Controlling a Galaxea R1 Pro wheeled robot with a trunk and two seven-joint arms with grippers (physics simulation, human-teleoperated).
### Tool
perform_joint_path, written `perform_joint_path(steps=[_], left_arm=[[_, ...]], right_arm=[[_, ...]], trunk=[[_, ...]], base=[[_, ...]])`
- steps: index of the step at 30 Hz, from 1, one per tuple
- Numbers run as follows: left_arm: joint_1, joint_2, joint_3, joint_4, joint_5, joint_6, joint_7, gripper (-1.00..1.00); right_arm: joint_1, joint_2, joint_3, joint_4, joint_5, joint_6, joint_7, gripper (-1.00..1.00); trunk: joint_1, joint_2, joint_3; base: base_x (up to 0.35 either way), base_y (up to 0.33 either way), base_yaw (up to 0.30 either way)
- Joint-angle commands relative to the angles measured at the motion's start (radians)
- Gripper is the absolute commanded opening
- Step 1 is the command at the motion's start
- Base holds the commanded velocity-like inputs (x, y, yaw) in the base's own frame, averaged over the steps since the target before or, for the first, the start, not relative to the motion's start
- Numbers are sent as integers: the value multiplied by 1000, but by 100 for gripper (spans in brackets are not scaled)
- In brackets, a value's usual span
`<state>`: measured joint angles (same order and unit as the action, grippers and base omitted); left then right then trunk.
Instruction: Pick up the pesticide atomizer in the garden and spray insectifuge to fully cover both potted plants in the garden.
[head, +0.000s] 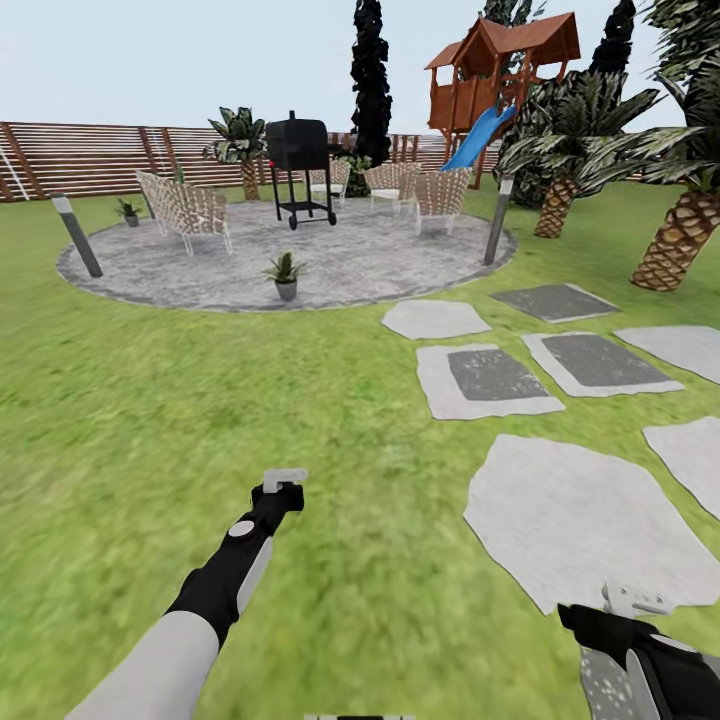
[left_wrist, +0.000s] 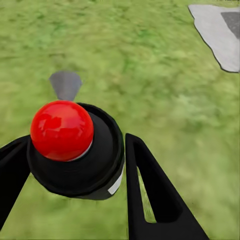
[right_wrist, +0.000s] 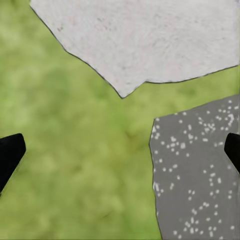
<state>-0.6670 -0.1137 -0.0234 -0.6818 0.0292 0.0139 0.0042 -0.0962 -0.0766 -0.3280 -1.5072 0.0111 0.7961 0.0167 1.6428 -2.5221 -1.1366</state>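
Head camera faces patio (head: 330, 262); wrist cameras (close) face lawn (head: 150, 400).

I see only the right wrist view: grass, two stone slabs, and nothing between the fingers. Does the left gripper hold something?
Observer: Yes. In the left wrist view the pesticide atomizer, dark with a round red cap, sits between the fingers of the left gripper.
Operator: Where is the nearest plant?
Observer: In the head view a potted plant stands ahead at the near edge of the round paved patio.
Operator: And the other one?
Observer: A second potted plant stands at the patio's far left, behind a leaning grey bollard lamp.
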Motion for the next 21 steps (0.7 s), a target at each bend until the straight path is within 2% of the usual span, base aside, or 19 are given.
perform_joint_path(steps=[1, 14, 21], left_arm=[[0, 0, -1, -1, 3, 1, 0, -100], [0, 0, -1, -1, 3, 1, 0, -100], [0, 0, -1, 1, 3, 1, 0, -100]], right_arm=[[0, 0, 0, -1, 2, 5, 2, 100], [0, 0, 0, -1, 3, 5, 2, 100], [0, 0, 0, -1, 3, 5, 2, 100]], trunk=[[0, 0, -1], [0, 0, -1], [0, 0, -1]], base=[[319, -155, 0], [318, -157, 2], [318, -156, 146]])
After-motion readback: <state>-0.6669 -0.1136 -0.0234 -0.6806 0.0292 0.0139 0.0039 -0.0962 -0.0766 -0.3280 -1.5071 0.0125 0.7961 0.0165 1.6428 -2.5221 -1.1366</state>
